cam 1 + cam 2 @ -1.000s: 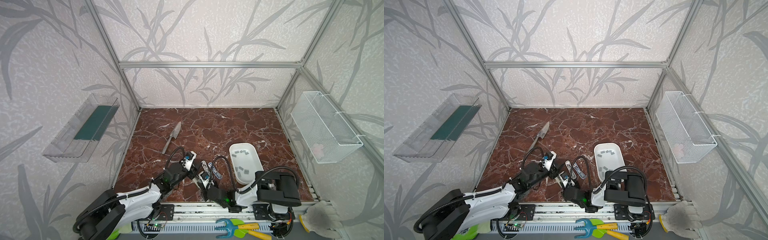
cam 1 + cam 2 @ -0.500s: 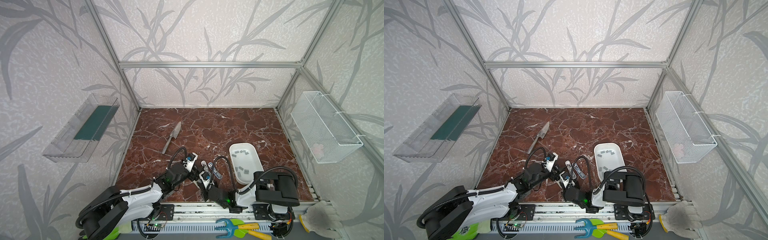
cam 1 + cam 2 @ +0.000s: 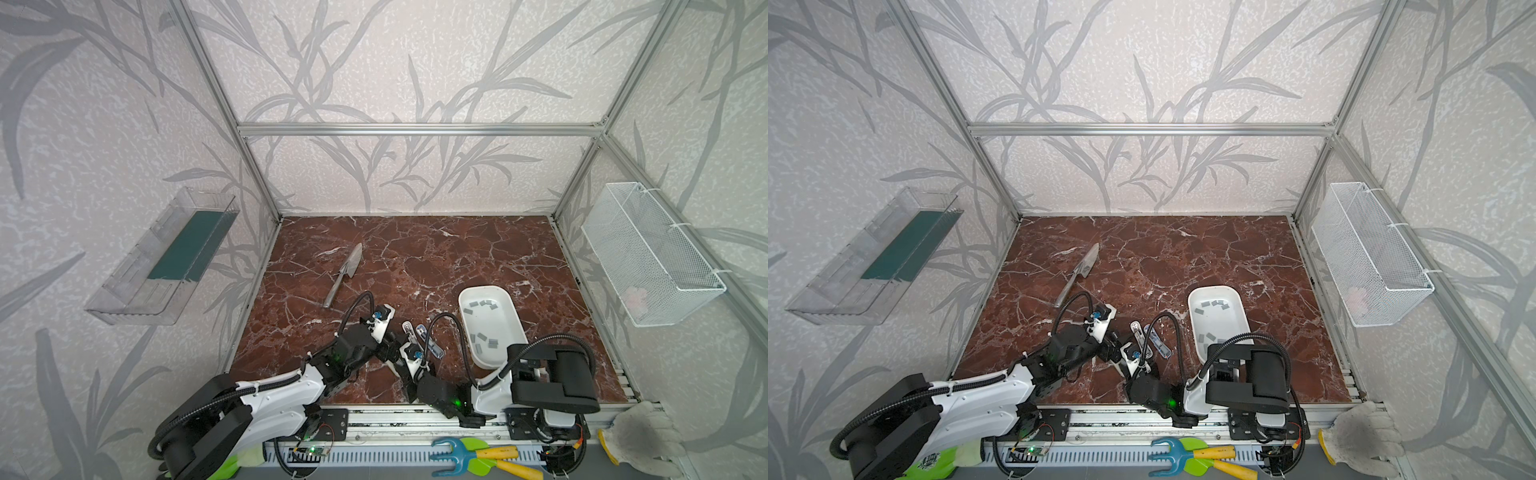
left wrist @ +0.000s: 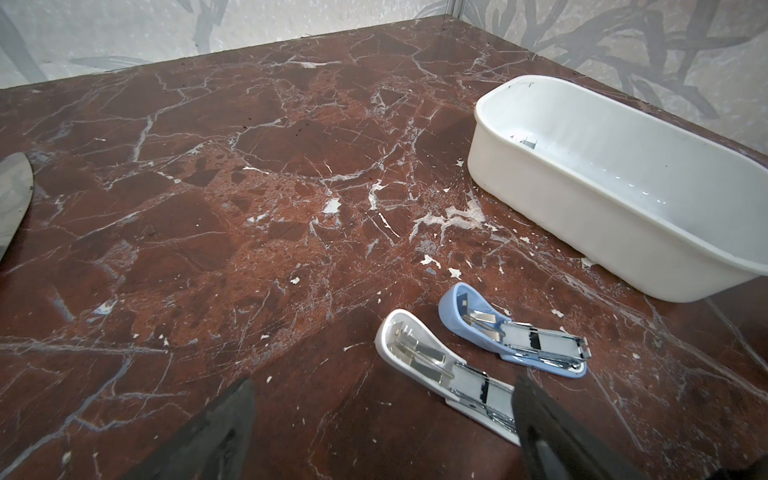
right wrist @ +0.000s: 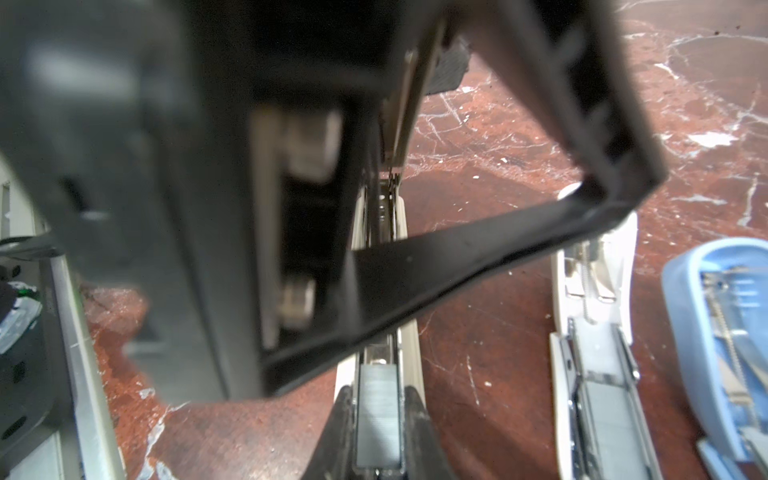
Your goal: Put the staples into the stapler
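The red-brown marble counter point(image 3: 457, 257) carries everything. Both arms reach in from its front edge and meet near the front middle in both top views. A white tub point(image 3: 500, 322) stands on the right part of the counter, and a metal trowel point(image 3: 347, 274) lies well apart from it toward the left.

The left pincer point(image 4: 384, 380) is spread wide and holds nothing. In the right wrist view, 1 of its black fingers point(image 5: 478, 257) crosses above the cream stapler point(image 5: 412, 353); whether it touches, I cannot tell. The right pincer point(image 5: 376, 440) pinches that stapler, with 1 finger on each side of its open channel.

Near it lie 2 more opened staplers, the white stapler point(image 4: 436, 365) and the blue stapler point(image 4: 490, 328), side by side between the pincers and the tub.

The loose staples point(image 3: 482, 304) lie in 2 small clusters on the tub floor. 1 grey staple strip point(image 5: 378, 415) sits in the cream stapler's channel, between the right pincer's fingertips.
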